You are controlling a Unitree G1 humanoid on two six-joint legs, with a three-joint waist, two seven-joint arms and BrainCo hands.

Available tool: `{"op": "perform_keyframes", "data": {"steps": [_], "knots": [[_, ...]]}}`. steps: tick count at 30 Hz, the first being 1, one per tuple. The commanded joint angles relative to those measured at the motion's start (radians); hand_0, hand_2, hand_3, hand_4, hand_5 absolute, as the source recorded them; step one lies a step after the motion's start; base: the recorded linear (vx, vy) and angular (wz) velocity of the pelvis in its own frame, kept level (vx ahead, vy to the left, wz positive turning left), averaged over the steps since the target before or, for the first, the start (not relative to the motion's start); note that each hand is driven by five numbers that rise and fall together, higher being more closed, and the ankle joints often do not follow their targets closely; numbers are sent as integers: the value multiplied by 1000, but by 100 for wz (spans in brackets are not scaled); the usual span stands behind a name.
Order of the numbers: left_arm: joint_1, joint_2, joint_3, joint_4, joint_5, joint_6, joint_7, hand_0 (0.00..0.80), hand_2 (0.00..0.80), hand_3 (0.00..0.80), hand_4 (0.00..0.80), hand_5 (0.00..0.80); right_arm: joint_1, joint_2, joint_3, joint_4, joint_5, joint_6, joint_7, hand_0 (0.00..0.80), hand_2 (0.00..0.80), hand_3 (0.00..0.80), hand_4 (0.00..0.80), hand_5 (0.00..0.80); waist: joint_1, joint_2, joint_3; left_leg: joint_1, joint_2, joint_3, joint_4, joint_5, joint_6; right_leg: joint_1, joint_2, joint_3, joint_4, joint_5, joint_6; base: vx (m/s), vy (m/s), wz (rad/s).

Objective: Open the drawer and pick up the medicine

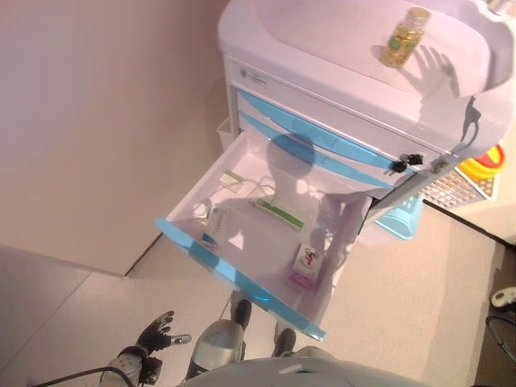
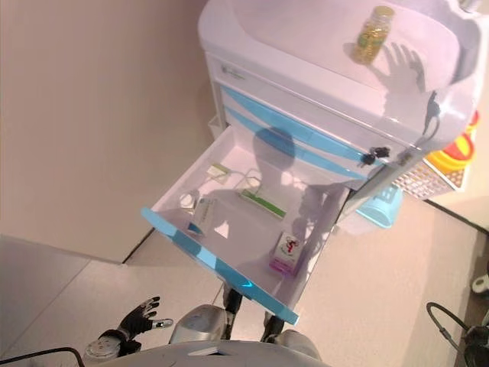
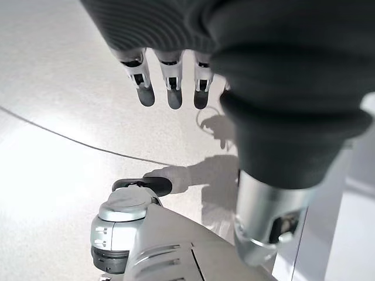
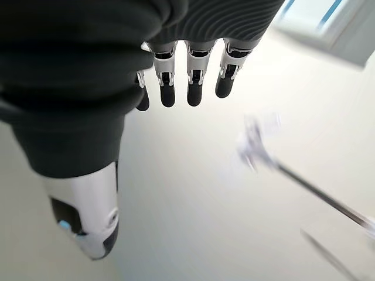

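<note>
- Left eye view takes in a white cart with blue-fronted drawers filling the upper right of the frame, standing against a pale wall.
- One drawer is pulled well out toward the lower centre, its blue front edge running diagonally across the middle of the frame.
- Inside the drawer, a small box of medicine with a pink end lies near the right wall, close to the blue front.
- A green-and-white flat pack lies further back in the drawer, a white box sits near the left front corner, and a small pale item rests at the back left.
- On the cart's top, in the upper right, a clear bottle of yellow pills stands upright.
- A light blue basket hangs at the cart's right side, and a yellow and red object shows at the right edge.
- Down in the lower left corner the left hand hangs over the floor with fingers spread and straight, holding nothing, well apart from the drawer.
- Right wrist view shows the right hand with fingers straight and relaxed, pointing upward, empty too.
</note>
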Motion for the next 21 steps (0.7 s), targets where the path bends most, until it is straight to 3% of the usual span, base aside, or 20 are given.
{"op": "perform_keyframes", "data": {"steps": [1, 5, 9, 11, 16, 21], "knots": [[27, 21, -26, 40, 50, -16, 6, 0, 0, 0, 0, 0, 164, -62, -83, -105, 40, -102, -46, 0, 0, 0, 0, 0, -38, -4, -107, 5, -13, 41, 64, -168, 7, -50, -42, 41, 85, -22, 73, -63, -69, -31], [9, 14, -16, 31, 55, 0, 0, 0, 0, 0, 0, 0, 484, 17, -306, -226, 57, -117, 9, 0, 0, 0, 0, 0, -86, 3, -115, 17, -11, 63, 72, -182, 11, -48, -26, 86, 74, -24, 70, -63, -67, -43], [-9, -8, -6, 25, 57, 5, 9, 0, 0, 0, 0, 0, 829, 230, -465, -297, 33, -193, 86, 0, 0, 0, 0, 0, -132, 12, -116, 21, -4, 88, 82, -193, 11, -55, -12, 124, 76, -26, 70, -63, -52, -34], [-16, -25, 4, 22, 39, 15, 22, 0, 0, 0, 0, 0, 967, 353, -474, -286, -17, -236, 120, 0, 0, 0, 0, 0, -150, 16, -114, 27, 0, 101, 77, -194, 13, -54, -6, 138, 72, -24, 70, -48, -43, -43], [-10, -66, 25, 42, 19, 4, 47, 0, 0, 0, 0, 0, 1222, 582, -433, -127, 24, -209, 356, 0, 0, 0, 0, 0, -198, 23, -116, 43, 17, 137, 52, -187, 7, -50, 5, 153, 52, -12, 76, -29, -54, -33], [-34, -82, 46, 118, 29, -32, 45, 0, 0, 0, 0, 0, 1323, 746, -306, 191, -207, -239, 441, 0, 0, 0, 0, 0, -225, 34, -114, 41, 27, 154, 42, -175, -3, -59, 14, 151, 54, -13, 74, -18, -60, -24]]}}
